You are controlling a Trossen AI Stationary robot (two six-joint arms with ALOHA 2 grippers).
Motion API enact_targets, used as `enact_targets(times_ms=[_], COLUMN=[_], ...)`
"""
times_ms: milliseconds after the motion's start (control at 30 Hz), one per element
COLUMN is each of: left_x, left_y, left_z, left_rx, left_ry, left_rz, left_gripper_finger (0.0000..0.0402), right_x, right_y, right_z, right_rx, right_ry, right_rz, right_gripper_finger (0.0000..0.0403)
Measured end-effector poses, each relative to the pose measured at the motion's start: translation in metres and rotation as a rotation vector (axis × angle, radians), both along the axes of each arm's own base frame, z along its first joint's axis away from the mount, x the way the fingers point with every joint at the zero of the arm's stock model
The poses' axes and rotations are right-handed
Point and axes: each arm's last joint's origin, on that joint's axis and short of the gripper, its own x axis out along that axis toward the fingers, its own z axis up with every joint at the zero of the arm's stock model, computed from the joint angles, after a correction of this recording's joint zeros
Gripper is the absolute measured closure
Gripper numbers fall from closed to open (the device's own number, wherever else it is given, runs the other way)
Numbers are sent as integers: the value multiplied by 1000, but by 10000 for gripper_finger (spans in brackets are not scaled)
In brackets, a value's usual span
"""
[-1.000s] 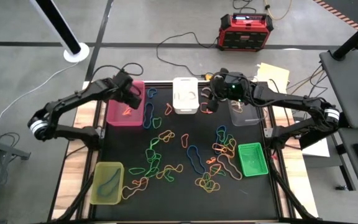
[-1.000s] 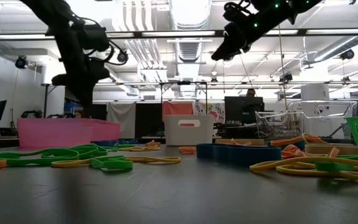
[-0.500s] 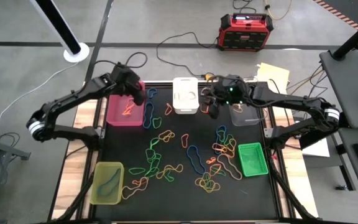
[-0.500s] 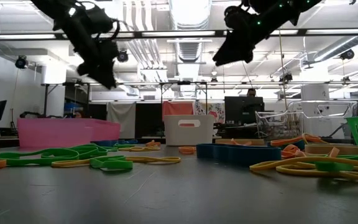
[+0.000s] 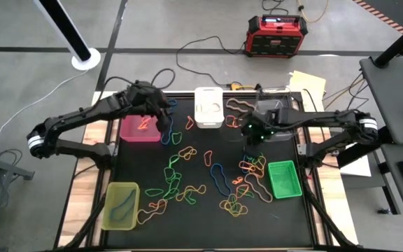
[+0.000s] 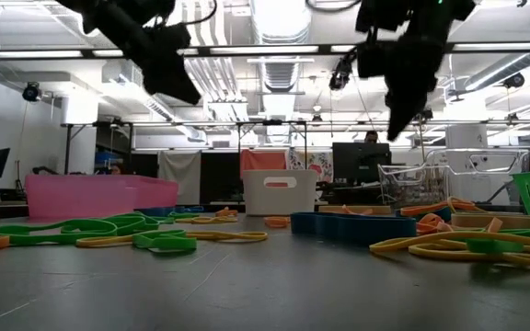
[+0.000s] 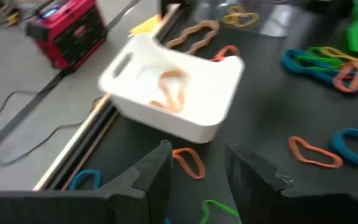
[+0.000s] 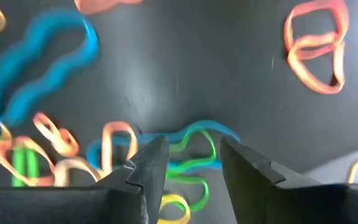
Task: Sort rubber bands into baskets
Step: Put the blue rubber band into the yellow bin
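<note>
Many coloured rubber bands (image 5: 215, 175) lie loose on the black mat. The pink basket (image 5: 136, 131) holds an orange band, and the white basket (image 7: 173, 93) a tan one. My left gripper (image 7: 197, 171) hangs open and empty above the mat, just right of the pink basket (image 5: 165, 124). It faces the white basket. My right gripper (image 8: 193, 165) is open and empty. It points down over blue, green and orange bands (image 8: 191, 146), beside the clear basket (image 5: 275, 129). The green basket (image 5: 284, 179) and the yellow-green basket (image 5: 120, 206) stand near the front corners.
A red-and-black power box (image 5: 277, 35) and cables lie on the floor beyond the table. Papers (image 5: 306, 84) sit at the far right corner. Wooden strips (image 5: 89, 175) border the mat on both sides. The mat's near middle (image 5: 208, 224) holds few bands.
My left gripper has risen out of the pink basket and swung toward the table's right, turning to face the white basket. My right gripper has come down and toward the near edge, tipping from slanted to steeply downward over the bands by the clear basket.
</note>
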Motion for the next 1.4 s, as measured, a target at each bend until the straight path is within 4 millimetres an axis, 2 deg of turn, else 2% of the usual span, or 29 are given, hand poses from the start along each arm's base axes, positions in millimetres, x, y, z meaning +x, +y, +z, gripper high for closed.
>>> enact_targets(times_ms=[167, 300, 467, 600, 867, 1233, 1400], left_x=[3, -1, -17, -31, -45, -46, -46], left_y=[-36, -62, -92, -106, -115, -114, -114], left_z=[-1, -1, -5, -15, -23, -26, -27], left_rx=[-51, -103, -165, -204, -221, -202, -191], left_ry=[-14, -50, -80, -83, -123, -117, -111], left_rz=[-106, -162, -186, -115, -53, -45, -52], left_gripper_finger=[274, 274, 274, 274, 274, 274, 274], right_x=[6, 13, 19, 23, 26, 32, 33], right_y=[-3, -8, -12, -15, -28, -36, -38], right_z=[-23, -39, -55, -62, -74, -96, -104], right_rx=[-39, -65, -149, -163, -175, -165, -153], right_ry=[159, 230, 323, 342, 358, 395, 410], right_rz=[57, 109, 161, 226, 300, 339, 329], right_gripper_finger=[279, 277, 263, 253, 247, 255, 280])
